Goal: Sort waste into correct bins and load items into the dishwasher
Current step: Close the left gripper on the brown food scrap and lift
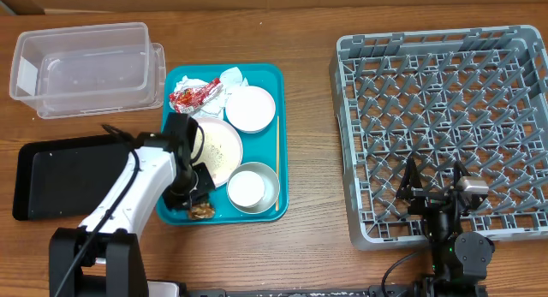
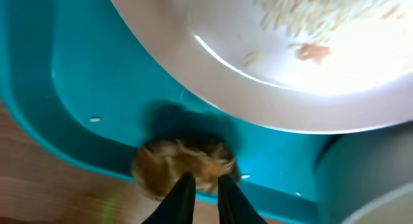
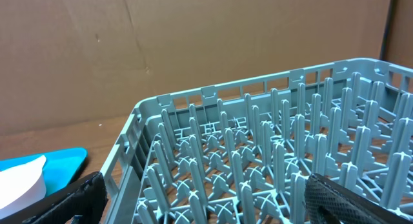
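Writing: the wrapper (image 1: 193,94) is red and white, but its print is too small to read. A pale patch on the end of the tub (image 1: 81,66) cannot be read either.
Left tool (image 2: 204,180): almost shut, with only a thin gap between its two dark fingers. The tips touch a brown lump (image 2: 184,161) in the near left corner of the teal tray (image 1: 231,216). I cannot tell if it really has hold of the lump.
Right tool (image 3: 206,198): wide open and holding nothing. It hangs over the rack (image 1: 445,83), well to the right of the teal tray.
Plate (image 1: 224,150): one, in the middle of the teal tray. It has rice (image 2: 310,14) and a few small brown bits on it. The left arm covers its left side.
Bowls: two. The white bowl (image 1: 251,109) sits in the far right part of the teal tray. The steel bowl (image 1: 253,187) sits in the near right corner, just beside the plate.
Chopstick (image 1: 276,151): one, lying along the right wall inside the teal tray.
Napkin (image 1: 233,74): one, crumpled, at the far edge of the teal tray.
Wrapper: one, in the far left corner of the teal tray, just beside the napkin.
Bins: two. The tub is to the far left of the teal tray. The black tray (image 1: 68,173) is to its near left.
Rack: one, on the table (image 1: 308,40), to the right of the teal tray and apart from it.
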Tool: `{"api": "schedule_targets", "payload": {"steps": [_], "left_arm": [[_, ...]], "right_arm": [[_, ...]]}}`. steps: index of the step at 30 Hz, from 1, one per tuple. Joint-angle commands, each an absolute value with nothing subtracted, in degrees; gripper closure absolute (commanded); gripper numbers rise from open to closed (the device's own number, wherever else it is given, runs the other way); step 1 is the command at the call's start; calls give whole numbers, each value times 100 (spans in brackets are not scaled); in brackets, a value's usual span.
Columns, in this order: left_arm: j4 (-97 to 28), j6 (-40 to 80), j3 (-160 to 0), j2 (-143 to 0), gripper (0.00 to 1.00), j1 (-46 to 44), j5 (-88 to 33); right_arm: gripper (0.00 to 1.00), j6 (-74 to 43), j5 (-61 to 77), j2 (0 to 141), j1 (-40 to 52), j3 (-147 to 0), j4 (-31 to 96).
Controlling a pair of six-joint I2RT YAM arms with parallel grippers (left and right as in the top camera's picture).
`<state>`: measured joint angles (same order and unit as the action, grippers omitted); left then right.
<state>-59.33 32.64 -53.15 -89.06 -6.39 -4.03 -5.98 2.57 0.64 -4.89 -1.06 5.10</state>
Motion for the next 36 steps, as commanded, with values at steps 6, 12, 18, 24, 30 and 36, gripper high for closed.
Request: {"api": "schedule_targets", "payload": {"steps": [6,12,18,24,30,36], "left_arm": [[-6237,3232,-5524,-8958,79,-690,-558],[-6003,3245,-5116,-8958,74,-834,-600],[-5944,3540,-4956,-8958,73,-832,-8],[-5848,3601,-4954,-8958,70,-832,45],[-5736,3645,-4954,-8976,69,-832,40],[-5714,3645,-4945,-9133,71,-834,-8]], "right_arm": [[0,-596,259,16,-510,-45,462],[0,-596,259,16,-510,-45,462],[0,-596,259,16,-510,-45,462],[0,-596,259,16,-510,-45,462],[0,-596,259,16,-510,-45,462],[0,-596,259,16,-510,-45,462]]}}
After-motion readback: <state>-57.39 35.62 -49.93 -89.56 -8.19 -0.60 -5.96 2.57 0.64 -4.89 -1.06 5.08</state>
